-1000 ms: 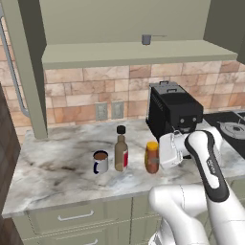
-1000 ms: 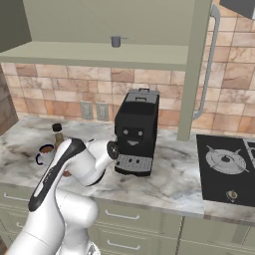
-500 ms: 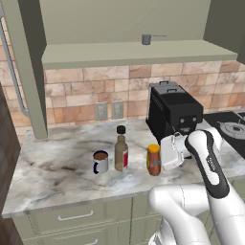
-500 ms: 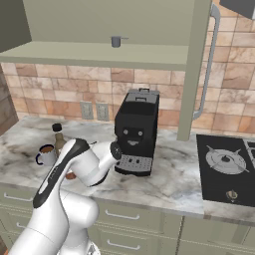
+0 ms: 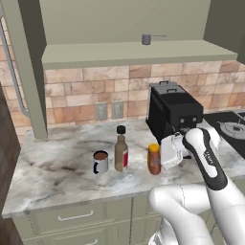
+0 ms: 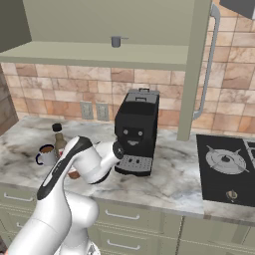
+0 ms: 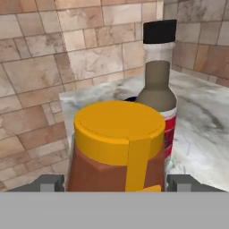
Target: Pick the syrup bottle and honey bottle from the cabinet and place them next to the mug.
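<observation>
The tall slim brown syrup bottle (image 5: 121,150) with its black cap and red-and-white label already stands on the marbled counter (image 5: 57,165), just beside the small white-and-blue mug (image 5: 100,161) of brown liquid, so that half of the job looks done. The short squat amber-orange honey bottle (image 5: 154,159) with the orange cap is down at the counter too, a little to the right of the syrup bottle, with the white arm's hand (image 5: 162,154) right against its far side. From the hand's own camera the orange cap (image 7: 120,129) sits squarely between the two dark fingertips (image 7: 48,182), which stand to either side of the bottle; whether they are pressing on it or have let go, I cannot tell. The pale olive-green wall cabinet (image 5: 129,50) holds only a small grey measuring cup (image 5: 146,39) on its shelf. To my eye what remains is freeing the honey bottle and drawing the arm clear.
</observation>
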